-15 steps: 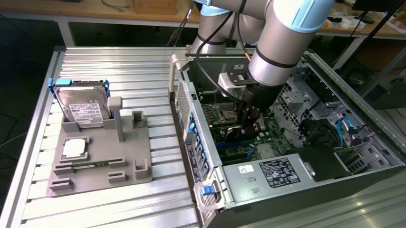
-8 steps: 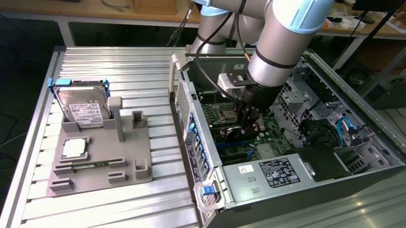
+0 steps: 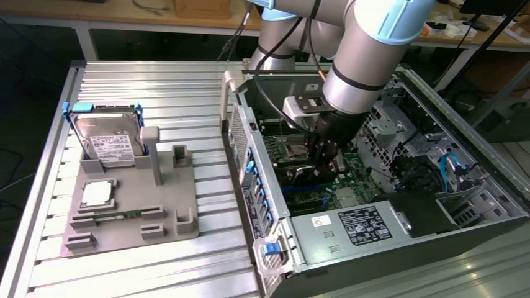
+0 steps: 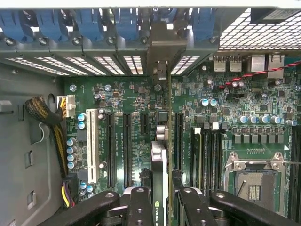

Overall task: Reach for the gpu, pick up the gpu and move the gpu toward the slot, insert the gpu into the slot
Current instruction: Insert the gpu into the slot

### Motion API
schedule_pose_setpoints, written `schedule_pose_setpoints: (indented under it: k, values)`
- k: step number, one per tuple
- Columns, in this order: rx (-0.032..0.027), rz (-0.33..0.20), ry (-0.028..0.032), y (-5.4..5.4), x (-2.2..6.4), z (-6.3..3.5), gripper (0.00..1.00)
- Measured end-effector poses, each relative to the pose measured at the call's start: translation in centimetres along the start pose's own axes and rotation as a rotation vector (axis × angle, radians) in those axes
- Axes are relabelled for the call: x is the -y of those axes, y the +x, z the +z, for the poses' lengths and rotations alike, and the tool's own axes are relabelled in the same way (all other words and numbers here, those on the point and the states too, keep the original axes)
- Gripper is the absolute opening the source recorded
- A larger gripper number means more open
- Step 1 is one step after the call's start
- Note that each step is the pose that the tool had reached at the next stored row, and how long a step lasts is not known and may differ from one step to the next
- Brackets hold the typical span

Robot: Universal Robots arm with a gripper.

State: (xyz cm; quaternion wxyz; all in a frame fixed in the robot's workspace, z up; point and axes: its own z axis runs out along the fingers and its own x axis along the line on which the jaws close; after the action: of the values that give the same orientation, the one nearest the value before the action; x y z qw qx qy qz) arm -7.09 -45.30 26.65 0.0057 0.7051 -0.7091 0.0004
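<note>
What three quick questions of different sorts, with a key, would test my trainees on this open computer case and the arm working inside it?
1. True or false: the gripper is shut on the gpu.
2. Which lies in the gray tray beside the case: A) hard drive, B) keyboard, C) fan?
3. Fill in: the gpu's metal bracket points toward the case wall with the ___ clips.

Key: 1 true; 2 A; 3 blue.
</note>
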Motion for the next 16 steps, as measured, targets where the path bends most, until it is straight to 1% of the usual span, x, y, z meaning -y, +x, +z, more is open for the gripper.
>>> schedule_pose_setpoints:
  k: [6,16]
  values:
    - [0.0000,0.000,-0.0016,0.00,0.00,0.11,0.27]
    - [0.0000,0.001,-0.0019,0.00,-0.03,0.41,0.27]
